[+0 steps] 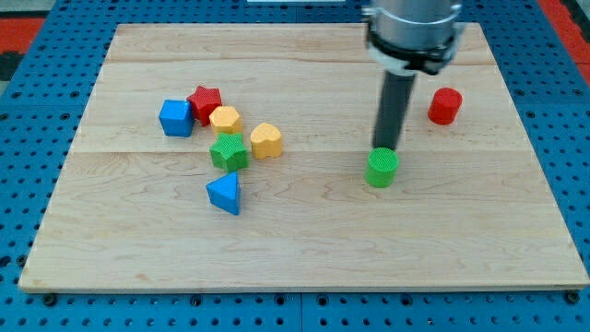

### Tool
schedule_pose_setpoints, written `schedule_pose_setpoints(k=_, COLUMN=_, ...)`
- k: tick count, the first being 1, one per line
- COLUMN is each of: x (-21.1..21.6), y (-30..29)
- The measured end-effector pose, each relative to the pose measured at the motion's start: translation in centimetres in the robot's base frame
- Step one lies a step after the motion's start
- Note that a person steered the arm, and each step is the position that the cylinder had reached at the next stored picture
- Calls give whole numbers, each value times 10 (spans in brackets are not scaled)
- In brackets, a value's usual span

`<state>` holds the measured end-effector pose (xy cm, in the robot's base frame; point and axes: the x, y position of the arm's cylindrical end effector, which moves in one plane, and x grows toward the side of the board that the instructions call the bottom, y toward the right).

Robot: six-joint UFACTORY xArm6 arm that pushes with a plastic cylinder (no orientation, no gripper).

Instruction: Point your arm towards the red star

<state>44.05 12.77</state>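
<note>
The red star (205, 100) lies at the view's left among a cluster of blocks, between a blue cube (175, 118) and a yellow hexagon (225, 119). My dark rod comes down from the view's top right, and my tip (386, 148) ends just above a green cylinder (382, 168), touching or nearly touching its far side. The tip is far to the right of the red star.
A green star (229, 151), a yellow heart (265, 140) and a blue triangle (224, 193) lie below and right of the red star. A red cylinder (444, 106) stands at the right. The wooden board (304, 249) rests on a blue pegboard.
</note>
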Motion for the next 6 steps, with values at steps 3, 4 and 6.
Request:
schedule_pose_setpoints(k=3, x=38, y=-79)
schedule_pose_setpoints(k=4, x=-43, y=-120)
schedule_pose_setpoints(k=6, x=-135, y=-272)
